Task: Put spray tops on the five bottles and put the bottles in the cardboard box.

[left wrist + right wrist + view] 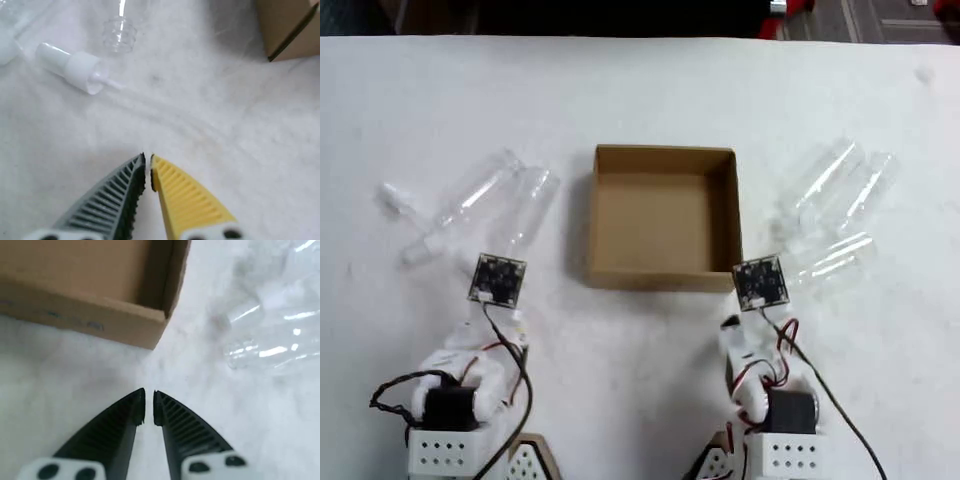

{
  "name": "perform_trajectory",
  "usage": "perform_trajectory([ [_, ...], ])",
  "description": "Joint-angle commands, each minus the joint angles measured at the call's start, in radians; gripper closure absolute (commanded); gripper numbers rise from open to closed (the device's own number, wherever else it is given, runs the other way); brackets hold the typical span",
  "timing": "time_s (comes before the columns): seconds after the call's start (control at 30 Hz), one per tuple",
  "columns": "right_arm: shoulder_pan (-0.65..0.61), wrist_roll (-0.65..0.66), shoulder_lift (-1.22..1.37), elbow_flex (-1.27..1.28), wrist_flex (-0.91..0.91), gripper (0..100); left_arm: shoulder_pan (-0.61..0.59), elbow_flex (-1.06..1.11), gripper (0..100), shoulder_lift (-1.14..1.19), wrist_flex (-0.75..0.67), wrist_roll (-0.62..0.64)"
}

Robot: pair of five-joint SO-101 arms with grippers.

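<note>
On the high view, the open cardboard box (665, 215) sits mid-table on the white table cover (640, 90), and its bare brown floor shows from wall to wall. At the box's 9 o'clock two clear bottles lie on their sides close together, the outer bottle (470, 200) and the inner bottle (532, 200), both necks slanting toward 7 o'clock. A white spray top (418, 250) lies by the outer bottle's neck end; whether it is joined to it cannot be told. A second small white piece (393, 197) lies farther out. At the box's 3 o'clock three bottles (825, 185) lie fanned together. The left arm (470, 370) stands at the box's 7 o'clock and the right arm (765, 370) at 5 o'clock, wrist boards just short of the box's near wall.

On the left wrist view, the left gripper (148, 167) is clenched, grey and yellow tips nearly meeting over bare cover and holding nothing. Ahead lie the spray top with its thin tube and an uncapped bottle neck (120, 34), apart from each other.

On the right wrist view, the right gripper (149, 405) is likewise clenched on nothing. A corner of the box stands just ahead, with bottles lying beside it.
</note>
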Motion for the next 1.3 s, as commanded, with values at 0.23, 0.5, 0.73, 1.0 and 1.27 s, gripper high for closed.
perform_trajectory([
  [0.23, -0.001, 0.0, -0.005, 0.008, -0.209, 98.3, 0.005, -0.003, 98, -0.012, 0.002, 0.011],
  [0.5, -0.001, 0.166, -0.005, 0.008, -0.185, 98.3, 0.008, -0.003, 98, -0.012, 0.002, 0.011],
  [0.73, -0.002, 0.411, -0.002, 0.008, -0.127, 98.3, 0.005, -0.003, 98, -0.012, 0.002, 0.012],
  [1.0, -0.002, 0.419, -0.002, 0.008, -0.085, 98.3, 0.01, -0.003, 98, -0.012, 0.002, 0.015],
  [1.27, -0.002, 0.422, -0.001, 0.008, -0.085, 98.3, 0.001, -0.068, 98, -0.012, 0.0, 0.011],
])
